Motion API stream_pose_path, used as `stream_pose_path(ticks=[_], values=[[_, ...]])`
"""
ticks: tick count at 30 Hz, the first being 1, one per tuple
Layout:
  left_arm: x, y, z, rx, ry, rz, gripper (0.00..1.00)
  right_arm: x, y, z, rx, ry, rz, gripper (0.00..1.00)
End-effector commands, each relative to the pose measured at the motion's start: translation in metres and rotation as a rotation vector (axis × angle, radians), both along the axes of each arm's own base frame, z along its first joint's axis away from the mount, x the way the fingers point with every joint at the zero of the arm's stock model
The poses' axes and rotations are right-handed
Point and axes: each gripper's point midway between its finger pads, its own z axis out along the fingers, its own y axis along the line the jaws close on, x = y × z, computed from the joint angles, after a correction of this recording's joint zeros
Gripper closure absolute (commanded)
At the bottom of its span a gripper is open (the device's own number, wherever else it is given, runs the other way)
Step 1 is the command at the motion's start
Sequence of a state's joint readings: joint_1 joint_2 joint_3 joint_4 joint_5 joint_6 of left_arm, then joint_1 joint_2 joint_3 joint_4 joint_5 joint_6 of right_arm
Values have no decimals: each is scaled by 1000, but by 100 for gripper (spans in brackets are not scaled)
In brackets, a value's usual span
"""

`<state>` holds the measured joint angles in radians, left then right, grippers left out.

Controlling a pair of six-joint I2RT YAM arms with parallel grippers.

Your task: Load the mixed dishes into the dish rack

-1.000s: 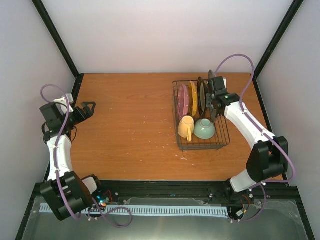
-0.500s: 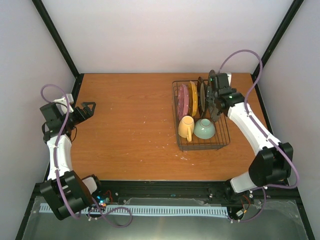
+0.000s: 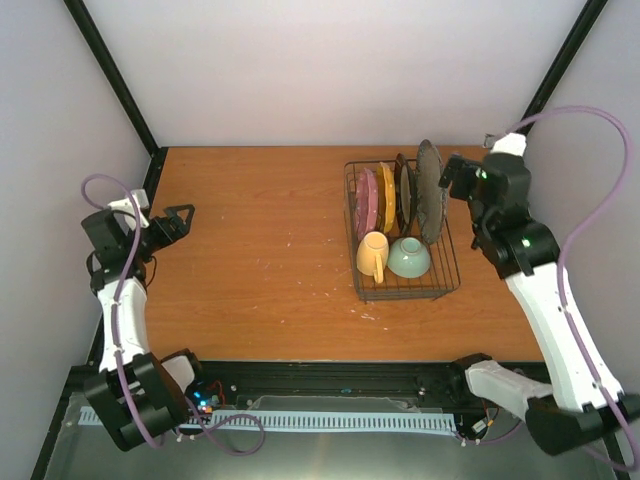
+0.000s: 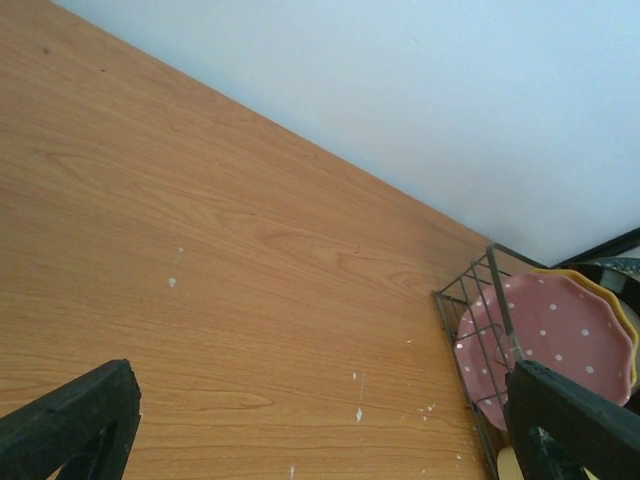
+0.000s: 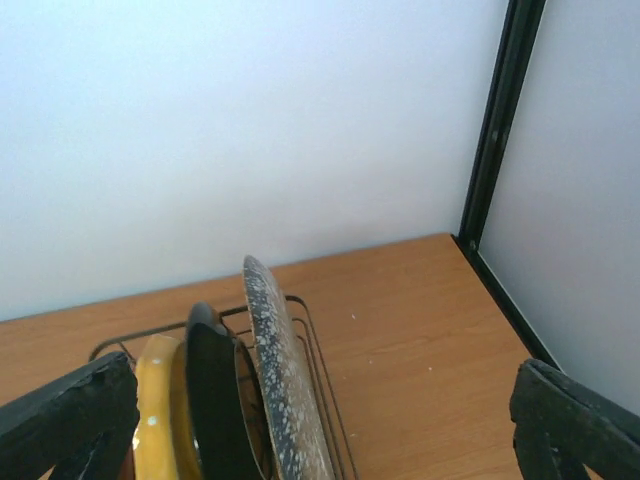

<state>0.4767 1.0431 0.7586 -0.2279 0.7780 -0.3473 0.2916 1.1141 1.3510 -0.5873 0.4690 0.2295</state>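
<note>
Two right fingers (image 5: 70,415) stood spread wide with nothing between them, and the right gripper (image 3: 452,180) hung just beside a speckled grey plate (image 3: 430,190). That plate stood on edge in the dish rack (image 3: 400,297), at the far right of the table (image 3: 260,250), next to a black plate (image 3: 403,190), a yellow plate (image 3: 386,197) and a pink dotted plate (image 3: 366,198). A cream mug (image 3: 372,255) and a green bowl (image 3: 409,257) sat at the rack's near end. The left gripper (image 3: 180,220), likewise spread and empty, hung near the table's left edge, well apart from the rack.
</note>
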Motion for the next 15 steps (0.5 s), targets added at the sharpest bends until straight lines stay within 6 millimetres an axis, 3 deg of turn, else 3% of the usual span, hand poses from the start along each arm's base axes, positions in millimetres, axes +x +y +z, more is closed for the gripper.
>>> stream_pose_path(ticks=[1,5,10,15], values=[[0,-29,33,-4,-140,-65,0,-29,4,14,40,-97,84,0],[0,-60,63,81,-229,-88,0,-51,4,5,62,-99,117,0],[-5,-66,91,188,-305,-44,0,-65,-4,-8,54,-53,92,0],[-6,-64,98,211,-316,-37,0,-73,-9,-8,61,-61,74,0]])
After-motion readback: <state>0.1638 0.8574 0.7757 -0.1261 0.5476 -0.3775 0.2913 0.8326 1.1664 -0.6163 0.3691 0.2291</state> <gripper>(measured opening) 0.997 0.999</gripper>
